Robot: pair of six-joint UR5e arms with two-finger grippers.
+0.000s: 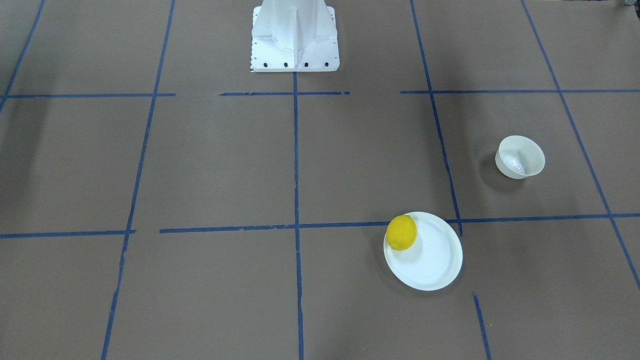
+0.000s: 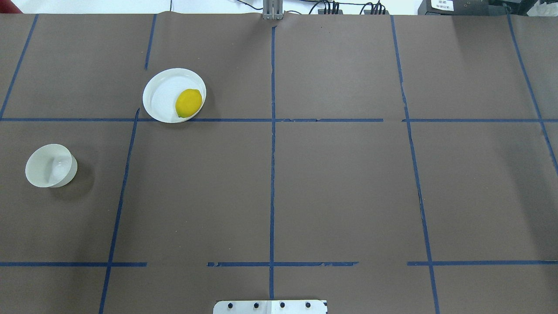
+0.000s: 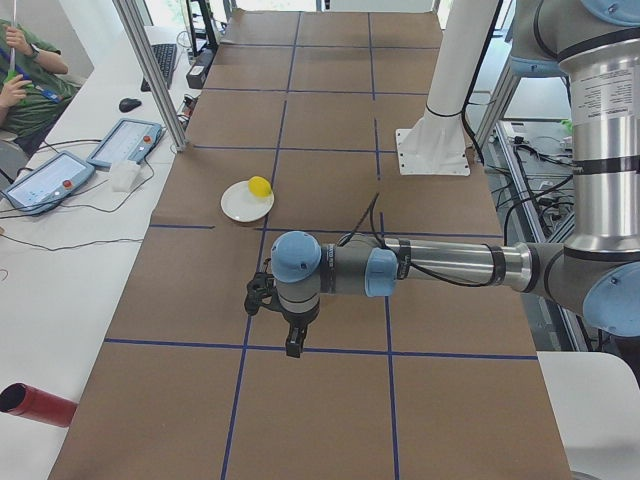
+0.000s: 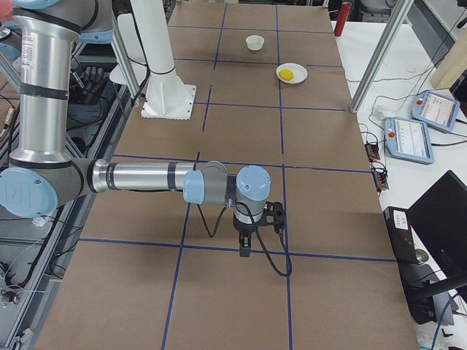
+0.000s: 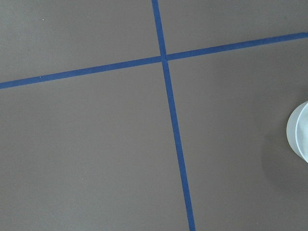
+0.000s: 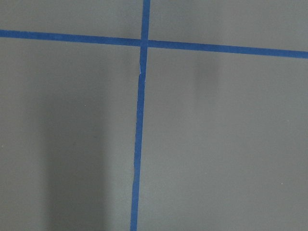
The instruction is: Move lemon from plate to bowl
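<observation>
Across-the-table view: shows the lemon (image 1: 401, 232) lying on the plate (image 1: 436, 265), at the rim on the side toward the robot's base (image 1: 295, 40); puts the bowl (image 1: 520, 156) well apart from the plate, nearer the base and farther to the robot's left; holds nothing in the bowl; shows no arm.

Overhead view: agrees; has the lemon on the plate's near-right part, the bowl off to the plate's left and closer to the robot; shows no gripper here either.

Left-end view: finds the left gripper (image 3: 292, 342) hanging over the table (image 3: 330, 410), pointing down, well apart from the plate and nearer the camera than it; cannot tell how wide the jaws stand; appears to carry nothing; does not show the bowl.

Right-end view: finds the right gripper (image 4: 244, 246) likewise hanging over the table, far from the plate at the other end; cannot tell its jaws' opening either.

Left wrist view: catches only a sliver of the bowl at the right edge, plus crossed tape lines (image 5: 166, 58); no plate.

Right wrist view: gives only table and tape.

Judged progress: nothing done yet; leaves the whole job, namely reaching the plate, gripping the lemon, lifting, carrying to the bowl, letting go.
</observation>
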